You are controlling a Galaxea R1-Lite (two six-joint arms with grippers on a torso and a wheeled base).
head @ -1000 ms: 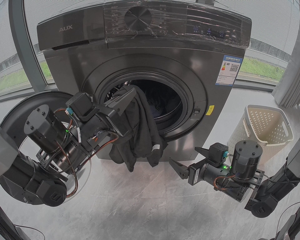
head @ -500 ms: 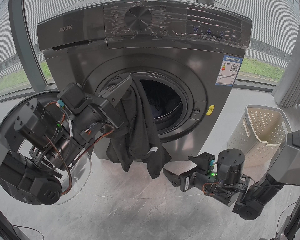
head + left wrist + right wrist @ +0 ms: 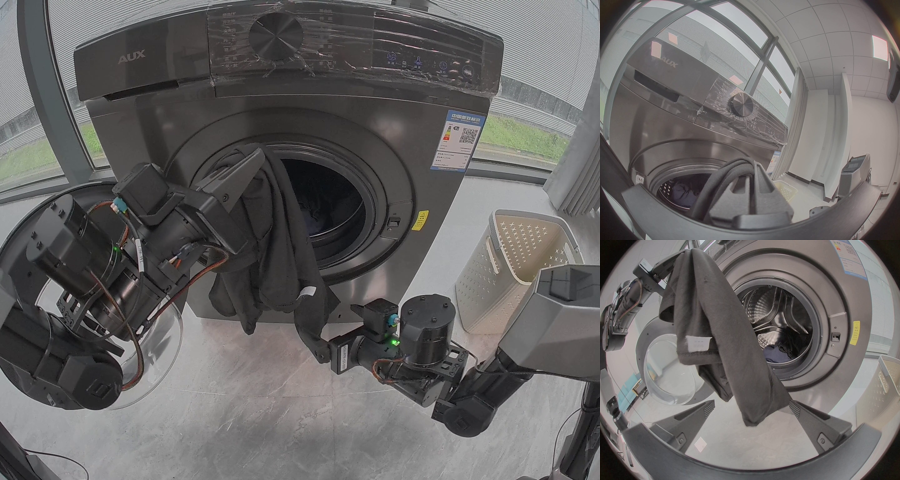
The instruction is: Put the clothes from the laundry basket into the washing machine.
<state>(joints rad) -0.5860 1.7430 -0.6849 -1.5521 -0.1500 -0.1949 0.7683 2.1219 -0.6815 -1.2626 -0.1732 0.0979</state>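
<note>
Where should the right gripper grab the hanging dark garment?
The dark garment's lowest tail, approached from below and in front: it dangles free before the washing machine, roughly between the fingers of the open right gripper, while the left gripper pinches the top fold.

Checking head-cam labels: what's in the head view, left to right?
Washer door → dark garment → drum opening → yellow sticker → laundry basket.

Grey tiled floor [image 3: 262, 425]; curtain [image 3: 578, 175] at right; window post [image 3: 44, 87] at left; grass [image 3: 522, 134] outside.
</note>
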